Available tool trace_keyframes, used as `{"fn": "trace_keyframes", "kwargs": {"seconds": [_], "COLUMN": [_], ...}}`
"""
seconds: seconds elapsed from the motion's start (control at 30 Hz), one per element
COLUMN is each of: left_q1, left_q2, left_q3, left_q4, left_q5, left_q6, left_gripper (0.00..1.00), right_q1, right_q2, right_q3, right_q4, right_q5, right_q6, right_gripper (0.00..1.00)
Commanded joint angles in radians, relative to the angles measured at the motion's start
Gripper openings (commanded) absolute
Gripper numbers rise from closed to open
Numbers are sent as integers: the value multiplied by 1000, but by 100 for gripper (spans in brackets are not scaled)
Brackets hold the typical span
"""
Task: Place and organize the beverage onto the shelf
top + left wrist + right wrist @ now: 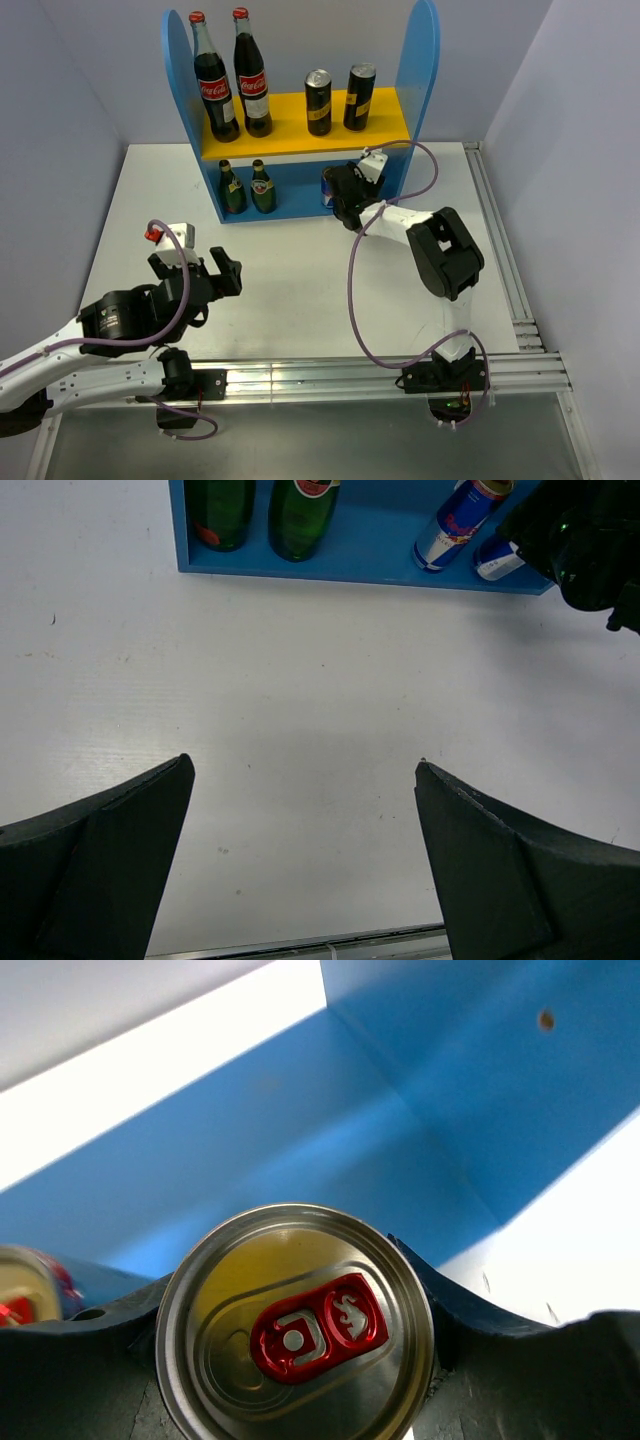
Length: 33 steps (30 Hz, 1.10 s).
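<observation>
You're working inside a plain box of pale grey walls (pixel 60 90), and the white table (pixel 300 260) is taking up nearly the whole floor of it, matte and faintly speckled, with aluminium rails (pixel 330 375) running along the near edge and up the right side. The shelf (pixel 420 60) is standing at the far end, against the back wall. Your right arm is reaching across into the lower tier on its right side, while the left arm is hanging high over the near left of the table. The two cola bottles (pixel 215 85) are standing at the left of the yellow board (pixel 290 120), and the two tall dark cans (pixel 318 102) are sitting to their right. Down below, the two green bottles (pixel 231 187) are standing side by side at the left. Your right gripper (pixel 343 200) is pinching a slim can (pixel 295 1325) from both sides, top facing the wrist camera, just beside the other slim can (pixel 462 522). Your left gripper (pixel 302 763) is hanging spread wide over bare table, gripping nothing.
</observation>
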Motion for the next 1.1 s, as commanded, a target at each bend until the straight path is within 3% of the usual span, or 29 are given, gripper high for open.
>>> {"fn": "trace_keyframes", "kwargs": {"seconds": [0.0, 0.07, 0.13, 0.2, 0.23, 0.27, 1.07], "left_q1": [-3, -3, -3, -3, -3, -3, -3], "left_q2": [3, 3, 3, 3, 3, 4, 4], "left_q3": [-1, -2, -2, -4, -4, -4, -5], "left_q4": [20, 20, 22, 26, 28, 26, 28], "left_q5": [0, 1, 3, 6, 6, 6, 7], "left_q6": [23, 23, 25, 28, 29, 29, 34], "left_gripper": [99, 99, 99, 99, 99, 99, 99], "right_q1": [-7, -7, -7, -9, -9, -7, -4], "right_q2": [-9, 6, 14, 17, 17, 17, -98], "right_q3": [72, 79, 92, 92, 89, 89, 1], "right_q4": [138, 162, 169, 178, 187, 189, 144], "right_q5": [92, 82, 78, 77, 75, 74, 8], "right_q6": [-34, -57, -70, -73, -78, -81, -81], "right_gripper": [0, 0, 42, 70, 90, 93, 100]}}
